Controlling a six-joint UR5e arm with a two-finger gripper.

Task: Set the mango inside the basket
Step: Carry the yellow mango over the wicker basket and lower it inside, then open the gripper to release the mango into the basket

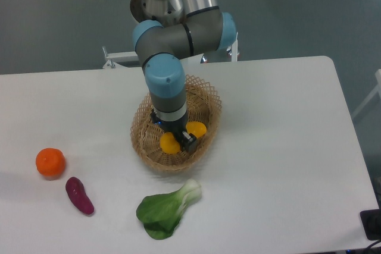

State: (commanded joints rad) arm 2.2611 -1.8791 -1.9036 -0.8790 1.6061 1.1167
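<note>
Gripper point(177, 137) holds mango point(182, 135) over basket point(146, 147).

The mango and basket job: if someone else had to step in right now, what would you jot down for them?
Gripper: shut on the mango, holding it across its middle, both yellow ends sticking out.
Where things are: the mango hangs over the inside of the basket, which sits mid-table. Whether it touches the basket floor cannot be told.
Done: mango picked up and brought over the basket.
Left: lower if needed, open the gripper, lift the arm clear.
Other items: an orange, a purple vegetable and a leafy green lie on the table outside the basket; leave them.
</note>
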